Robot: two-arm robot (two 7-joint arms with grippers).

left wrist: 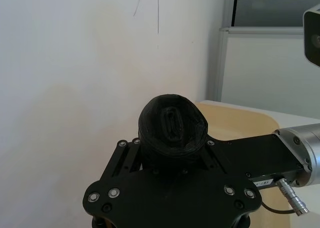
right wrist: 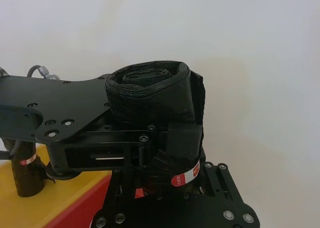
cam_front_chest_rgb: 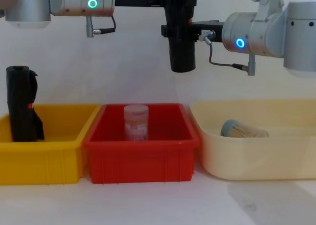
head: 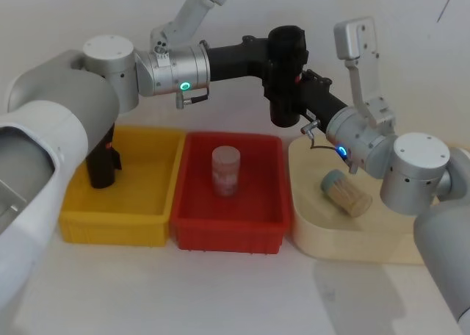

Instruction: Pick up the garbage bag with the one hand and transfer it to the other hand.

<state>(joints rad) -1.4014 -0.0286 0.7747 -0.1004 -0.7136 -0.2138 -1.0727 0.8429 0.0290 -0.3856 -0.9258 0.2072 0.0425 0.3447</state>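
1. Nearest, a red bin (cam_front_chest_rgb: 140, 148) holding a pale jar (cam_front_chest_rgb: 136, 121), well below.
2. Above its far edge, upright in mid-air: the garbage bag (cam_front_chest_rgb: 181, 32).
3. From the left, the one hand (head: 273, 56) clamped on the bag.
4. From the right, the other hand (head: 297, 89) clamped on it too.
5. Right wrist view: a red-and-white label (right wrist: 185, 177) low on the roll.

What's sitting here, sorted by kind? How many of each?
Bins: 3, yellow, red, cream
Black bag rolls: 2, one held, one in yellow bin
Jars: 2
Total: 7
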